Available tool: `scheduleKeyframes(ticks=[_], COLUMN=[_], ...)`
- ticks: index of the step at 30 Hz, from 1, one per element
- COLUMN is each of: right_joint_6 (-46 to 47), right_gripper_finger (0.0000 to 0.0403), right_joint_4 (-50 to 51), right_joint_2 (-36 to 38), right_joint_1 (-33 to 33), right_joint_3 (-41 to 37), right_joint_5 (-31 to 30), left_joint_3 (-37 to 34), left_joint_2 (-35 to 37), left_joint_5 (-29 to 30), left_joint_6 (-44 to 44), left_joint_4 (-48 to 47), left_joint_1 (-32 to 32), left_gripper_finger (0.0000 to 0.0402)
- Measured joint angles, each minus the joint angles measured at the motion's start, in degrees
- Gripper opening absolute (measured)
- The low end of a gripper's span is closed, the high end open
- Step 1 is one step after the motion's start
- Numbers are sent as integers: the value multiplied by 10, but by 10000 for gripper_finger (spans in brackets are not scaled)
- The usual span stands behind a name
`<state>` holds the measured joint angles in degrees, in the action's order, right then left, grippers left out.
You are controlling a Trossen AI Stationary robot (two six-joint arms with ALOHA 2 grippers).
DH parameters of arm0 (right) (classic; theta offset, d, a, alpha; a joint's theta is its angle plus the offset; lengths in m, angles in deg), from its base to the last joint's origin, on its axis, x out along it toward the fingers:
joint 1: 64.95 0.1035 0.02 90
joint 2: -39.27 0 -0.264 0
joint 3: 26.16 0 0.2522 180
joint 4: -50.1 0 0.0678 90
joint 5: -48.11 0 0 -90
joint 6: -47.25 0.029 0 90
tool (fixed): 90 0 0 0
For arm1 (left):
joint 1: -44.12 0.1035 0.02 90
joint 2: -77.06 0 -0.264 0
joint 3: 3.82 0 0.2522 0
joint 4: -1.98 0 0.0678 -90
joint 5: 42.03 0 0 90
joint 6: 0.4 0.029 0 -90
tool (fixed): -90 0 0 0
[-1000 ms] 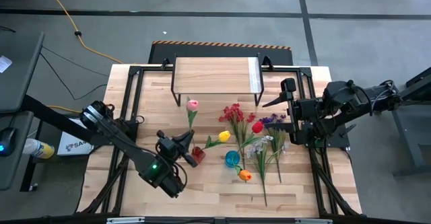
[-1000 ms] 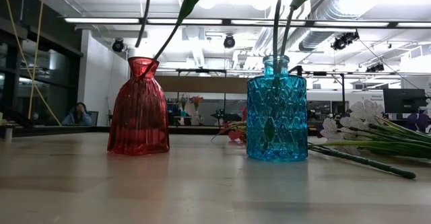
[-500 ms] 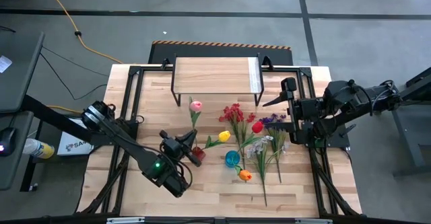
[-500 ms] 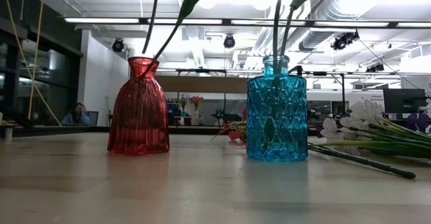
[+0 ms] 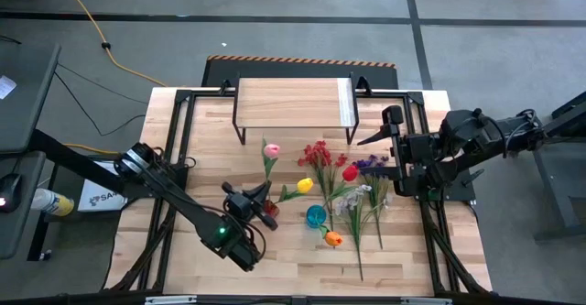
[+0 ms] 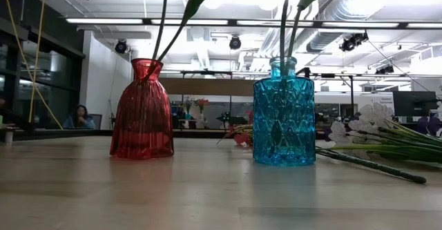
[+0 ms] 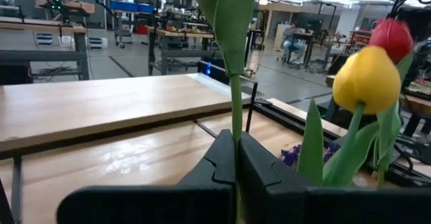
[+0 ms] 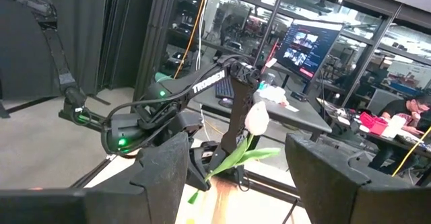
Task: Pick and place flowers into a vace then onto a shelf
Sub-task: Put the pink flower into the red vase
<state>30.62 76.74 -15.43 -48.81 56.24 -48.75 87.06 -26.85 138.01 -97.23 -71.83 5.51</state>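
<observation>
Your left gripper (image 5: 260,195) is over the middle of the wooden tabletop (image 5: 403,259), fingers pinched tight on the green stem of the pink tulip (image 5: 271,149). From above, the bloom sits toward the shelf (image 5: 291,102) from the gripper, with the stem running back from it into the jaws. In the left wrist view you see that stem (image 7: 235,109) rising straight up out of the closed fingers (image 7: 217,162), a broad leaf above it.

Right at the gripper is the red vase (image 6: 142,110); in the low view the stem drops down into its neck, though how deep it goes you cannot tell through the ribbed glass. The blue vase (image 6: 284,112) stands just beside the red one and apart from it, with green stems of its own rising from the mouth.

The yellow tulip (image 5: 305,185) and a red tulip (image 5: 350,172) sit up between your two arms, and they show close in the left wrist view too. The red cluster (image 5: 318,153) lies near the shelf, the purple spray (image 5: 372,164) and the whitish spray (image 5: 359,198) lie toward the right arm, and the orange tulip (image 5: 332,238) lies past the blue vase.

Your right gripper (image 5: 385,127) hangs at the right side of the table, near the shelf's pale-strip end, jaws spread wide with nothing between them.
</observation>
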Motion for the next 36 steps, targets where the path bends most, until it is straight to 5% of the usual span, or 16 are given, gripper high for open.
scheduleKeyframes(ticks=[26,36], right_joint_6=[1,1], right_gripper_finger=[239,239], right_joint_4=[8,11], right_joint_2=[0,0], right_joint_1=[0,0], right_joint_3=[0,0], right_joint_5=[11,10], left_joint_3=[0,1], left_joint_2=[-13,-13], left_joint_5=[-129,-131], left_joint_6=[-30,-30], left_joint_4=[8,18], left_joint_1=[0,-9], left_gripper_finger=[81,83])
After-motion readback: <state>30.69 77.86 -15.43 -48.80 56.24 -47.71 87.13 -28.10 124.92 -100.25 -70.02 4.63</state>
